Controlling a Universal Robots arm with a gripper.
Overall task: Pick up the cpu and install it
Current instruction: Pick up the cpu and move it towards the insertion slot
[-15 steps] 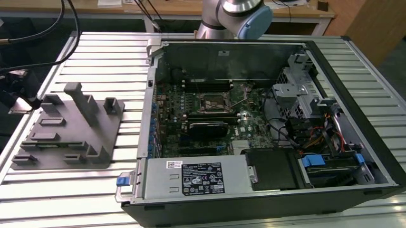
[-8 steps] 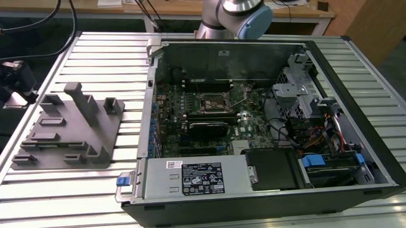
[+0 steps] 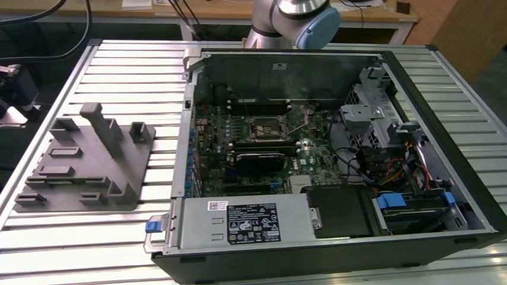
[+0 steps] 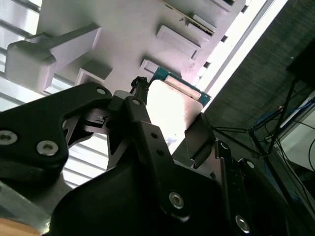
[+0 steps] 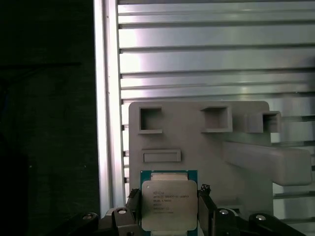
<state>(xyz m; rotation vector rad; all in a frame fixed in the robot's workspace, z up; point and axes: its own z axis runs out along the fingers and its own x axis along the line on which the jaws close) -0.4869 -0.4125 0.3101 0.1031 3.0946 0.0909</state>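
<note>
Silver-grey cpu sits clamped btwn the fingers of the gripper in the first wrist view. One black finger is on each of two opposite edges, both touching, w/ the jaws narrowed to the chip's width. Its metal lid faces the camera, w/ a thin green border showing round it. Behind the chip is a grey fixture plate w/ raised blocks and rectangular pockets, lying on a slatted metal table. The chip hangs clear of the plate.

Same grip from the side in the second wrist view. The cpu is bright and washed out, w/ a green corner visible, held btwn dark finger links, and the plate is beyond it.

In the exterior view the plate lies on the table to the exterior view's left of an open PC case. Inside the case is the motherboard w/ a square black-framed socket near its middle, well apart from the plate. The arm shows at the far side of the case.
</note>
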